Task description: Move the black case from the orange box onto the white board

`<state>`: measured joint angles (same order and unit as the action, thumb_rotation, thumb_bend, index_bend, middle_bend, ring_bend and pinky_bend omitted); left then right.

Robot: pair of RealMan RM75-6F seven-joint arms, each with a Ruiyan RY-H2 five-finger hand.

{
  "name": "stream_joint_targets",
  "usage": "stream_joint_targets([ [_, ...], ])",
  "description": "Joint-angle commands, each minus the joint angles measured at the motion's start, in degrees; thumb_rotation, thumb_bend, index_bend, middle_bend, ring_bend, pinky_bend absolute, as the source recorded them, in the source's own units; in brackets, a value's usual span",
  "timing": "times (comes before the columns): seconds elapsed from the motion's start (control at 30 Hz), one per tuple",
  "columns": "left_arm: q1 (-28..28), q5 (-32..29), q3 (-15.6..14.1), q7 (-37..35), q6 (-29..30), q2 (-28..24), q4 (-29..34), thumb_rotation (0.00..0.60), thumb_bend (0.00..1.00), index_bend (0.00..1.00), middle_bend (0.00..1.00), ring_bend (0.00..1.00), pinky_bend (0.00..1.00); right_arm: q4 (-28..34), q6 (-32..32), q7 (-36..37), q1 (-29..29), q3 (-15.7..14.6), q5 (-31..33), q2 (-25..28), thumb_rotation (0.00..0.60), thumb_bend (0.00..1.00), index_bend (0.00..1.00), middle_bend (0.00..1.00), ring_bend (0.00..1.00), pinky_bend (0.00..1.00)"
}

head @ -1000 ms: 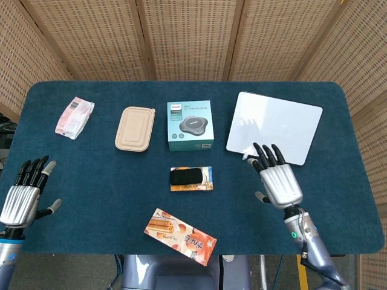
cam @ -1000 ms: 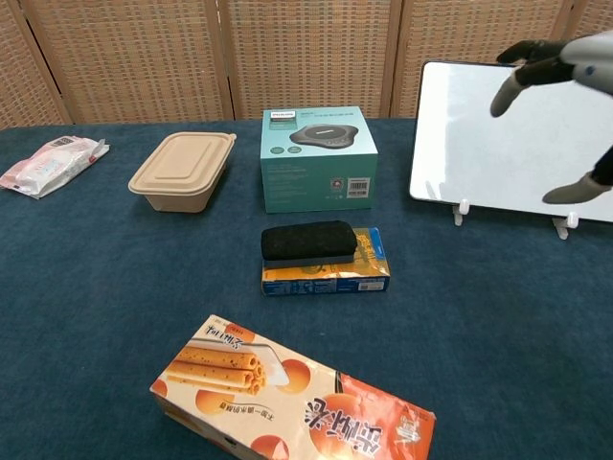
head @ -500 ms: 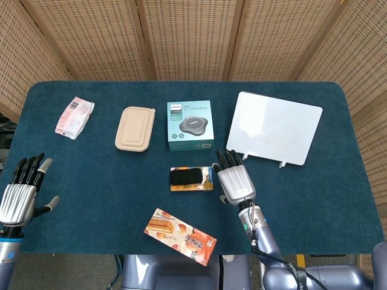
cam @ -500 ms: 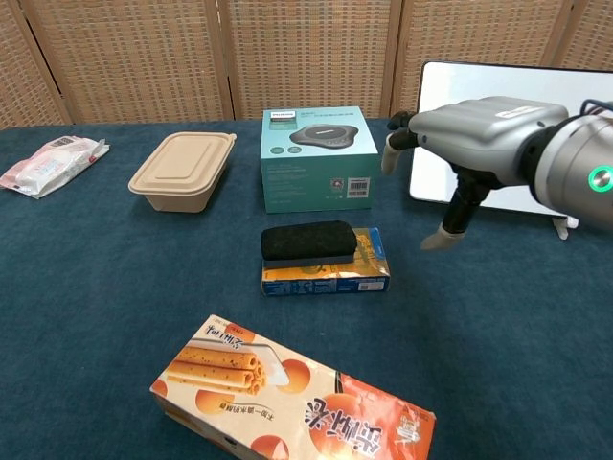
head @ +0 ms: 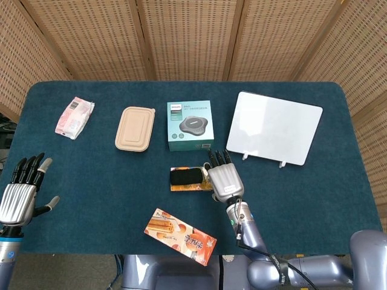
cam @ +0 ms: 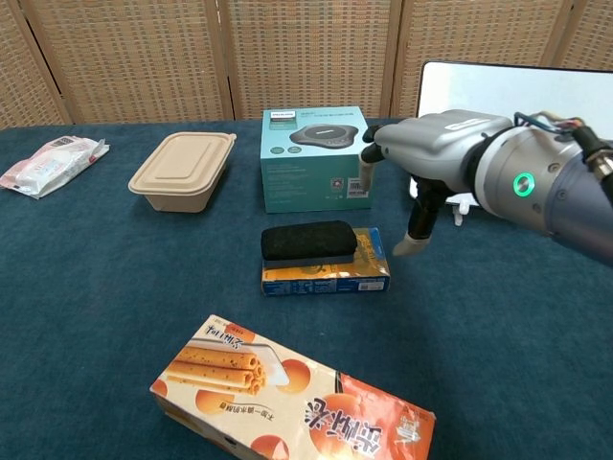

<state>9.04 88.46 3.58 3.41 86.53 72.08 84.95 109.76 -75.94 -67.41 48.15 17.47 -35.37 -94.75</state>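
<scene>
- Plainly nothing is moved yet — the black case (cam: 308,241) lies on the orange box (cam: 330,271), well apart from the white board (head: 275,127).
- My right hand (head: 224,178) hovers just beside it, fingers (cam: 419,222) spread, holding nothing.
- Left: grasp, lift, carry — all of it.

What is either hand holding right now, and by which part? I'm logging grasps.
Nothing. The right hand hovers open beside the black case; the left hand is open too.

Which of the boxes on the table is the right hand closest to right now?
The small orange box with the black case on top; the right hand hovers beside its right end. The teal box sits behind, the snack box nearer the front edge.
</scene>
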Motion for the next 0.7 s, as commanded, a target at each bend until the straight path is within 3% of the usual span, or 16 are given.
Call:
stream_joint_targets([
  [0.03,0.1,-0.2,0.1,0.0,-0.1,0.0,-0.1,0.600,0.23,0.00,0.00,0.00,0.00,-0.9,-1.0,-1.8,1.9,0.4,1.8,-1.2,0.600,0.16,0.28,0.00,0.00,0.00],
  [0.7,0.7,-1.4,0.3,-0.3,-1.7,0.2,-0.6,0.600,0.23,0.00,0.00,0.00,0.00,-7.4,-2.6,-3.4,9.7,4.1,10.1,-7.2,0.600,0.16,0.28,0.00,0.00,0.00],
])
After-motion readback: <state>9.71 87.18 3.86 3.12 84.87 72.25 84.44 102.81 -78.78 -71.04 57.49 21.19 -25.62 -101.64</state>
